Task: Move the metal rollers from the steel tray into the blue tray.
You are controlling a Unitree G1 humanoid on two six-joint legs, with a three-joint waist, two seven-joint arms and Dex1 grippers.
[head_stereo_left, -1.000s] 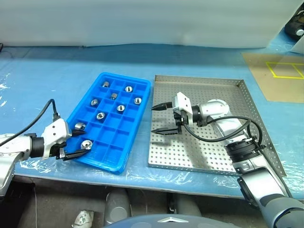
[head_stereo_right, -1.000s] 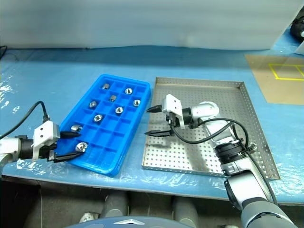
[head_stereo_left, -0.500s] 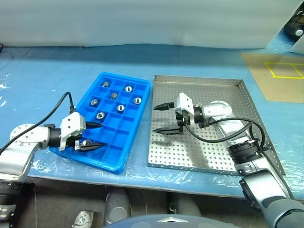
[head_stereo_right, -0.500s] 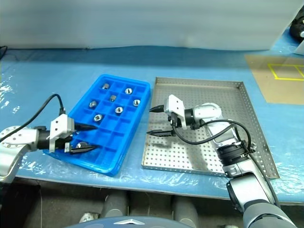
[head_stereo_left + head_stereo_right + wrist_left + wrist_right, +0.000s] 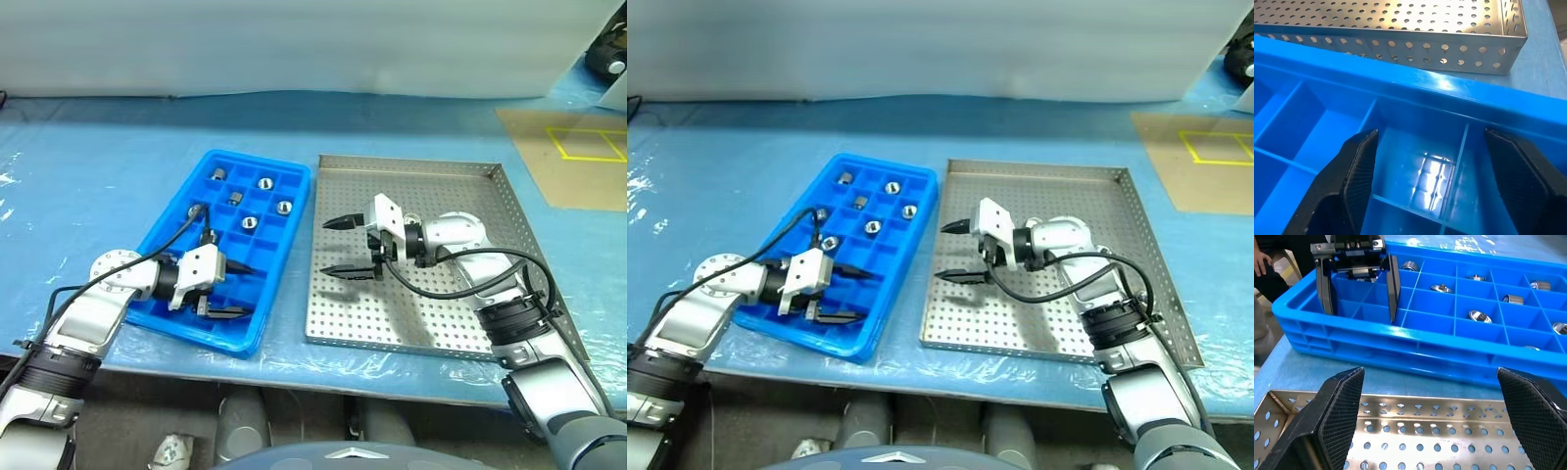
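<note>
The blue tray (image 5: 257,286) lies left of the steel tray (image 5: 446,313). Several metal rollers (image 5: 249,222) sit in its far compartments, one to a cell, and appear again in the right wrist view (image 5: 1479,316). My left gripper (image 5: 235,291) hovers open over the blue tray's near cells with nothing between its fingers (image 5: 1359,171); the cells under it are bare. My right gripper (image 5: 338,247) stands open above the steel tray's left part, pointing at the blue tray. The steel tray's visible perforated floor holds a roller.
A blue plastic sheet (image 5: 88,166) covers the table. A brown board with yellow tape (image 5: 578,147) lies at the back right. The table's front edge runs just below both trays. A person's hand (image 5: 1261,262) shows beyond the blue tray.
My left gripper has swung right, from the blue tray's near left edge to over its near middle cells; its arm now covers the near-left cells. The right gripper has stayed put.
</note>
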